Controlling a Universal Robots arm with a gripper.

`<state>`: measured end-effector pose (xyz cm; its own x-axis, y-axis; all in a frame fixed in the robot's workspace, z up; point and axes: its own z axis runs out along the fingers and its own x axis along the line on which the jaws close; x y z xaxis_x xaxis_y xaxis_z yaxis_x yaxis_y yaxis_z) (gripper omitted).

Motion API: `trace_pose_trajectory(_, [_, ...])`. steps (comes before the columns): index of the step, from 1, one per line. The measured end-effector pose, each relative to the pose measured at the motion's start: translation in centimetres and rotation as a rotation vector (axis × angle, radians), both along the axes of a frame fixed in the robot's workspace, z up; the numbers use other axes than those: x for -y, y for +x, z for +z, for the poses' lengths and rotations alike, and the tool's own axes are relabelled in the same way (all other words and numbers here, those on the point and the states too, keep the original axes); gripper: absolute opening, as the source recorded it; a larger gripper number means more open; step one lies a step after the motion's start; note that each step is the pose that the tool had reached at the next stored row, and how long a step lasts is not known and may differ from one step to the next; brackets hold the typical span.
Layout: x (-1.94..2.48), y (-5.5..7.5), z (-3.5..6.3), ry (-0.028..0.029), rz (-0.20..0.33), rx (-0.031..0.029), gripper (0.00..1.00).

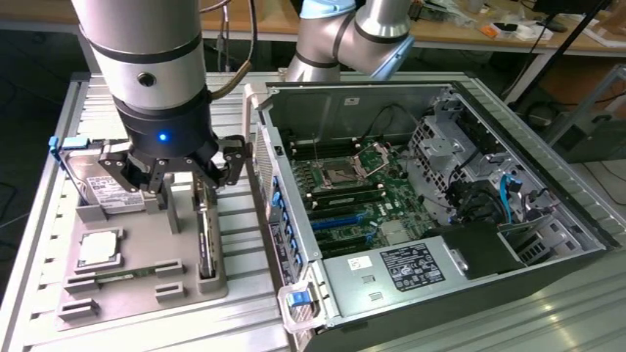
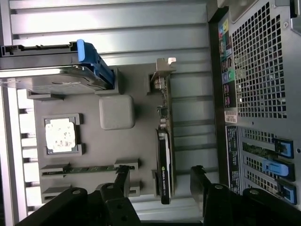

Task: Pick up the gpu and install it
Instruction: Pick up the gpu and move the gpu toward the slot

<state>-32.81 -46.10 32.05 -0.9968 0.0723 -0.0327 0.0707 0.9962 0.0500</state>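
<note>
Jaws of gripper (image 2: pixel 159 175) apart, straddling gpu (image 2: pixel 165 150) standing on edge in gray tray (image 2: pixel 141 141), gaps on both sides; computer case (image 2: pixel 263 61) wall close beside tray. Gpu's upper end hidden behind gripper in exterior view.

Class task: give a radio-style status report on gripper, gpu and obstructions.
Open gripper over gpu; card on edge in gray tray, not gripped; hard drive alongside, apart.
</note>
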Motion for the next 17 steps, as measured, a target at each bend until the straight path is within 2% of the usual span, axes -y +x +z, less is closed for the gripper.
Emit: trace_pose_trajectory(17, [0.01, 0.7, -3.1, -0.0023, 0.0, 0.0001, 0.63])
